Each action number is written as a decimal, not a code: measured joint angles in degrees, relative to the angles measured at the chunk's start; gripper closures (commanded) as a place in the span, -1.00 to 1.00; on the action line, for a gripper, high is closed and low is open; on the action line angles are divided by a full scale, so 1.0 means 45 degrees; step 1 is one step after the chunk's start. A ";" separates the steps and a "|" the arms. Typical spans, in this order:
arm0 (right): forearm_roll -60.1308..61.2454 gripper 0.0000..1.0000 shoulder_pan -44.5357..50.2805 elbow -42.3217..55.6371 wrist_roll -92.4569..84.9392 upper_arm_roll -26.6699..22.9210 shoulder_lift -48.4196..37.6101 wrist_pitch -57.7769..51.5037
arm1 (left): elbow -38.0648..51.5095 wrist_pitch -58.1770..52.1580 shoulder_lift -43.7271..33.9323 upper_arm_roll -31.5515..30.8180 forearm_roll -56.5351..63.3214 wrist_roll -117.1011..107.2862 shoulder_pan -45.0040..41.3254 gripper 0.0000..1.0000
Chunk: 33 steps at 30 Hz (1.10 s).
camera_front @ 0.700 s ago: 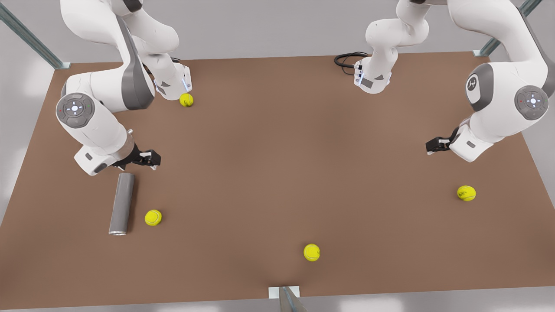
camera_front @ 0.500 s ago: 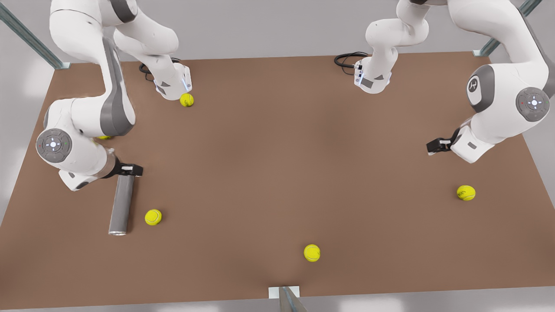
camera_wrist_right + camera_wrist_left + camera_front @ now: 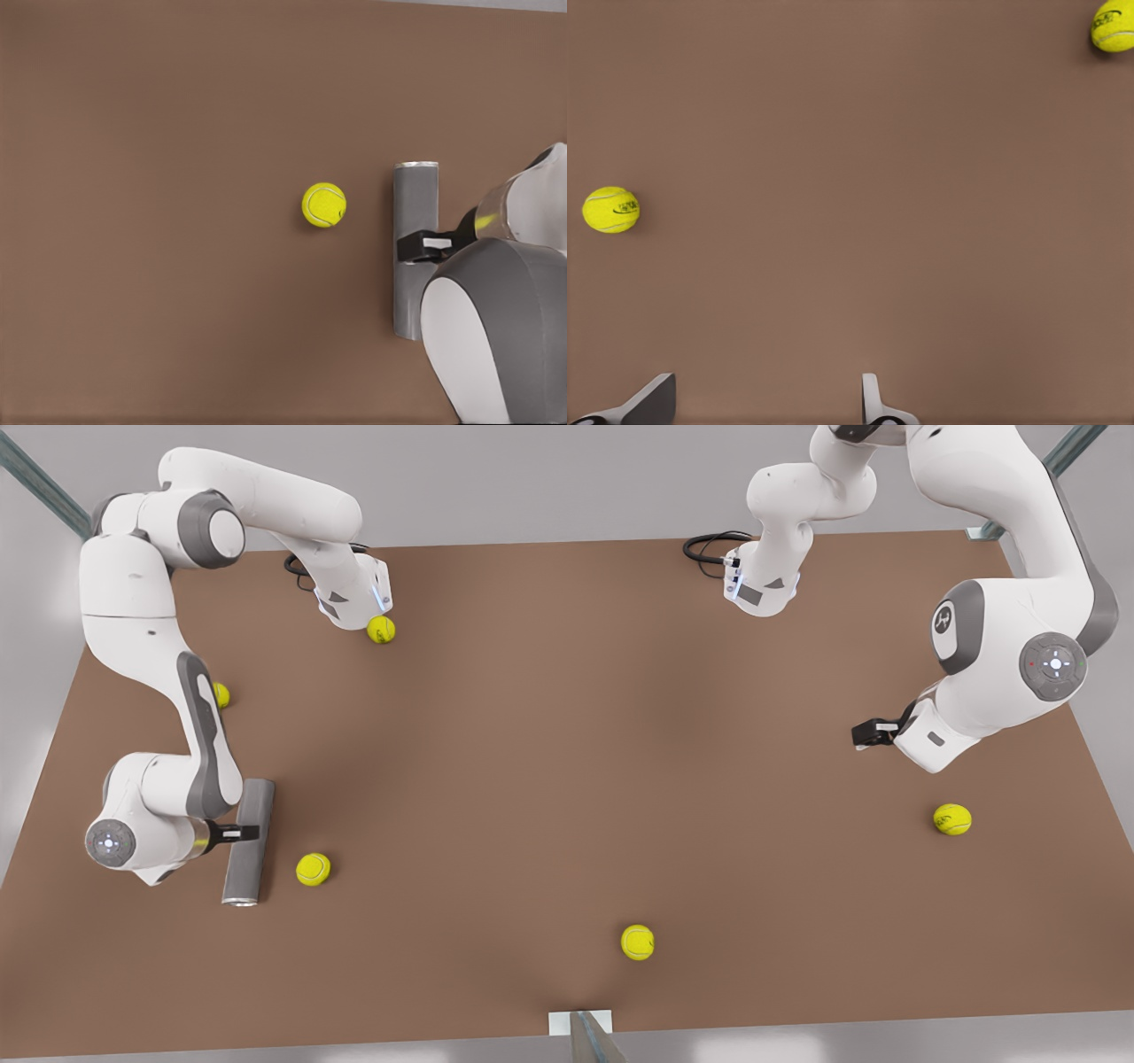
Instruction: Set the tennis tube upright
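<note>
Right now, your plain matte grey tennis tube [image 3: 244, 872] [image 3: 415, 199] lies flat on the brown table [image 3: 567, 735] near the front view's left edge, with its silvery-rimmed open end pointing toward the near edge. Your right gripper [image 3: 248, 833] [image 3: 769, 379] [image 3: 416, 246] reaches sideways across the tube's middle; you cannot tell whether its fingers touch the tube. A small yellow tennis ball [image 3: 313, 868] [image 3: 323, 204] sits just beside the tube. Your left gripper [image 3: 864, 733] waits above the table at the front view's right, well apart from the tube; in the left wrist view its fingers stand wide apart with bare table between them
</note>
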 measured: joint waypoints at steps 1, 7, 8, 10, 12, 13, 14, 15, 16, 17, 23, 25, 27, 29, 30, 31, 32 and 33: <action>0.0000 -1.00 -0.0003 0.0000 -0.0023 0.0000 0.0052 0.0000 | 0.0000 0.0000 0.0000 0.0000 0.0000 0.0000 0.0005 -1.00; 0.0020 -1.00 -0.0049 -0.0036 -0.0497 0.0041 0.0435 0.0105 | 0.0000 -0.0020 0.0000 0.0000 0.0001 0.0000 -0.0003 -1.00; 0.0021 -1.00 -0.0143 -0.0133 -0.0402 0.0019 0.0430 0.0544 | 0.0000 -0.0030 0.0000 0.0000 0.0001 0.0000 0.0001 -1.00; 0.0019 -1.00 -0.0364 -0.0699 -0.0496 0.0038 0.0413 0.1849 | 0.0000 -0.0039 0.0000 0.0001 0.0001 0.0000 0.0003 -1.00; 0.0035 -1.00 -0.0392 -0.1077 -0.0512 0.0041 0.0357 0.2430 | 0.0000 -0.0057 0.0000 0.0002 0.0001 0.0000 -0.0011 -1.00; 0.0038 -1.00 -0.0392 -0.1321 -0.0475 0.0059 0.0323 0.2489 | 0.0000 -0.0059 0.0000 0.0000 0.0001 0.0000 0.0004 -1.00; 0.0039 -1.00 -0.0393 -0.1405 -0.0455 0.0060 0.0313 0.2500 | 0.0000 -0.0059 0.0000 0.0000 0.0001 0.0000 -0.0006 -1.00; 0.0039 -1.00 -0.0392 -0.1530 -0.0454 0.0063 0.0297 0.2500 | 0.0000 -0.0059 0.0000 0.0000 0.0001 0.0000 -0.0011 -1.00; 0.0039 -1.00 -0.0373 -0.1577 -0.0454 0.0062 0.0293 0.2500 | 0.0000 -0.0059 0.0000 0.0000 0.0001 0.0000 -0.0017 -1.00; 0.0039 -1.00 -0.0373 -0.1656 -0.0454 0.0061 0.0293 0.2500 | 0.0000 -0.0059 0.0000 0.0000 0.0001 -0.0011 -0.0020 -1.00; 0.0019 -1.00 -0.0813 -0.2476 -0.1019 0.0095 0.0241 0.2437 | 0.0000 -0.0078 0.0000 0.0000 0.0001 -0.0020 -0.0018 -1.00; 0.0020 -1.00 -0.1450 -0.2768 -0.1040 0.0697 0.0157 0.2480 | 0.0000 -0.0078 0.0000 0.0000 0.0001 -0.0020 -0.0018 -1.00; 0.0001 -1.00 -0.1450 -0.2774 -0.1024 0.0740 0.0156 0.2480 | 0.0000 -0.0078 0.0000 0.0000 0.0001 -0.0020 -0.0018 -1.00; 0.0000 -1.00 -0.1447 -0.2763 -0.1020 0.0743 0.0147 0.2468 | 0.0000 -0.0096 0.0000 0.0000 0.0001 -0.0020 -0.0018 -1.00; 0.0000 -1.00 -0.1447 -0.2754 -0.1020 0.0744 0.0137 0.2468 | 0.0000 -0.0097 0.0000 0.0000 0.0001 -0.0020 -0.0018 -1.00; 0.0000 -1.00 -0.1447 -0.2741 -0.1020 0.0744 0.0136 0.2475 | 0.0000 -0.0097 0.0000 0.0000 0.0001 -0.0037 -0.0018 -1.00; 0.0000 -1.00 -0.1447 -0.2735 -0.1020 0.0744 0.0136 0.2478 | 0.0000 -0.0095 0.0000 0.0000 0.0001 -0.0026 -0.0018 -1.00; 0.0000 -1.00 -0.1447 -0.2735 -0.1013 0.0744 0.0136 0.2480 | 0.0000 -0.0098 0.0000 0.0000 0.0001 -0.0027 -0.0018 -1.00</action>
